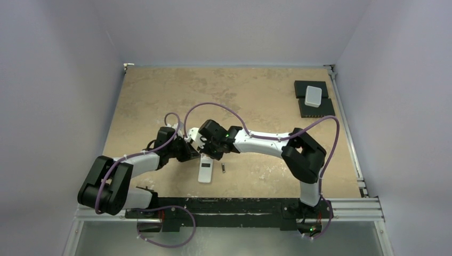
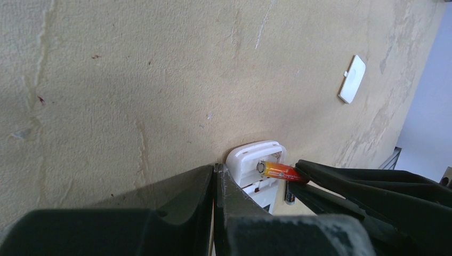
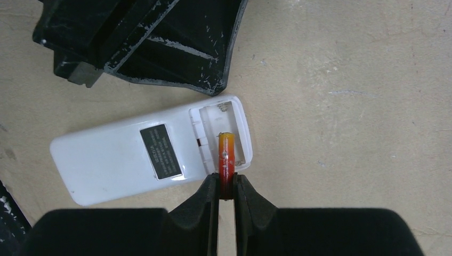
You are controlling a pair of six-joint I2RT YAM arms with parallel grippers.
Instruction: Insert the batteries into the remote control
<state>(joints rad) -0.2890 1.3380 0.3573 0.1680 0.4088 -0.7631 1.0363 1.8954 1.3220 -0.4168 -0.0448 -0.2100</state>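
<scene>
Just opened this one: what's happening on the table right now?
The right arm's jaws are shut on one battery, its free end angled into the open compartment of the remote control, which lies back side up. The left arm's jaws are shut on nothing and sit against the remote's compartment end, apparently bracing it. The second battery lies on the table beside the remote, and the battery cover lies apart. Neither battery is seated yet.

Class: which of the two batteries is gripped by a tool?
The battery pinched in the right tool, at the remote's open compartment; the other battery lies loose beside it.
</scene>
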